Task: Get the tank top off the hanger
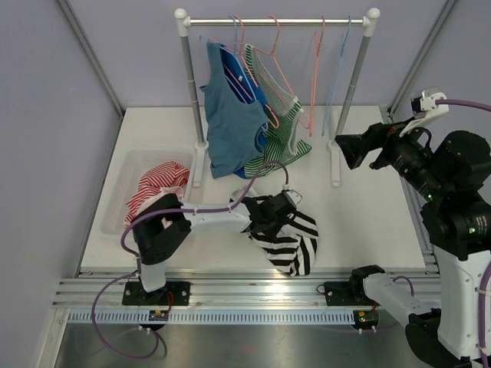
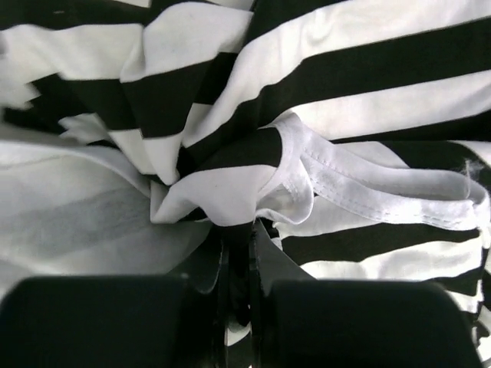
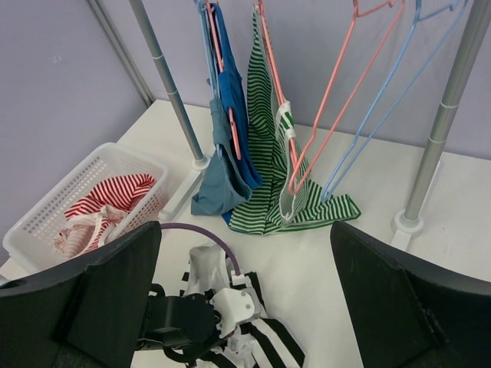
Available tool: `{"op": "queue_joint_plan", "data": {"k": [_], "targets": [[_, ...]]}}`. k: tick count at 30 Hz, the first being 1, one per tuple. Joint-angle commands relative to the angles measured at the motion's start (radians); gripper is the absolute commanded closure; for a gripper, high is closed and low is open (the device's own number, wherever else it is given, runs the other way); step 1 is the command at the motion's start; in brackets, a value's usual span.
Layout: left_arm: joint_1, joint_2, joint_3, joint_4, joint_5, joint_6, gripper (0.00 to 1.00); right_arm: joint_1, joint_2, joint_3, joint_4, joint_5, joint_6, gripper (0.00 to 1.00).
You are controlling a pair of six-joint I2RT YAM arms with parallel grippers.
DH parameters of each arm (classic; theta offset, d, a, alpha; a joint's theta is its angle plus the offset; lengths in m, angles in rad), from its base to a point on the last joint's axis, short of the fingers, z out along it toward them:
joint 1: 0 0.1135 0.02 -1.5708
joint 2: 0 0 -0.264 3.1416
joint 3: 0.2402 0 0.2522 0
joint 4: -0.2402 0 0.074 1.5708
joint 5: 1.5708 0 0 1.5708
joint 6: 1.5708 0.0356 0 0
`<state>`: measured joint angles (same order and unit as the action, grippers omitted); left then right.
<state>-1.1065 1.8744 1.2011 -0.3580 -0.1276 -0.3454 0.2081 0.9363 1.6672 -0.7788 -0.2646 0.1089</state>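
left gripper (image 1: 268,217): low over the front-middle of the table (image 1: 368,222); jaws pinched nearly together on a bunched fold of the black-and-white tank top (image 1: 298,244). The wrist view shows cloth squeezed between the two fingers (image 2: 115,322).
right gripper (image 1: 354,151): raised over the right side of the table, pointing toward the rack (image 1: 276,21); jaws spread wide, nothing between them.
black-and-white tank top: off any hanger, crumpled flat on the table near the front edge, about the middle; white-bound strap edge just ahead of the left fingertips.
rack: stands along the back edge of the table.
blue tank top (image 1: 230,115): on a hanger at the left end of the rail, hem reaching the table.
green striped tank top (image 1: 285,139): on a pink hanger just right of the blue one, touching it.
bare hangers (image 1: 316,69): pink and light blue, toward the right end of the rail.
basket (image 1: 123,184): white, at the left edge of the table.
red striped garment (image 1: 157,184): lying inside the basket.
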Motion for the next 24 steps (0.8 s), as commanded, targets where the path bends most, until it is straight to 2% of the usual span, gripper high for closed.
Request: {"op": "queue_joint_plan", "data": {"k": [1, 3, 7, 10, 12, 15, 16, 21, 24], "targets": [[0.004, -0.170, 0.000, -0.142, -0.240, -0.062, 1.00, -0.004, -0.021, 0.000, 0.062, -0.030, 0.011, 0.00], [0.004, -0.257, -0.002, -0.183, -0.323, -0.105, 1.00, -0.003, -0.021, 0.005, 0.061, -0.032, 0.011, 0.00], [0.002, -0.528, -0.009, -0.229, -0.481, -0.145, 1.00, -0.004, -0.021, 0.006, 0.065, -0.027, 0.009, 0.00], [0.010, -0.635, 0.015, -0.291, -0.567, -0.162, 1.00, -0.004, -0.019, 0.009, 0.067, -0.024, 0.008, 0.01], [0.026, -0.693, 0.076, -0.389, -0.613, -0.175, 1.00, -0.004, -0.017, 0.012, 0.067, -0.024, 0.009, 0.00], [0.089, -0.751, 0.144, -0.512, -0.711, -0.182, 1.00, -0.004, -0.017, 0.016, 0.075, -0.030, 0.014, 0.00], [0.147, -0.767, 0.153, -0.533, -0.716, -0.182, 1.00, -0.003, -0.014, 0.016, 0.075, -0.030, 0.014, 0.01], [0.347, -0.871, 0.141, -0.561, -0.636, -0.168, 1.00, -0.003, -0.011, 0.022, 0.081, -0.044, 0.025, 0.01], [0.477, -0.876, 0.091, -0.565, -0.624, -0.176, 1.00, -0.004, -0.010, 0.023, 0.084, -0.058, 0.026, 0.00]]}}
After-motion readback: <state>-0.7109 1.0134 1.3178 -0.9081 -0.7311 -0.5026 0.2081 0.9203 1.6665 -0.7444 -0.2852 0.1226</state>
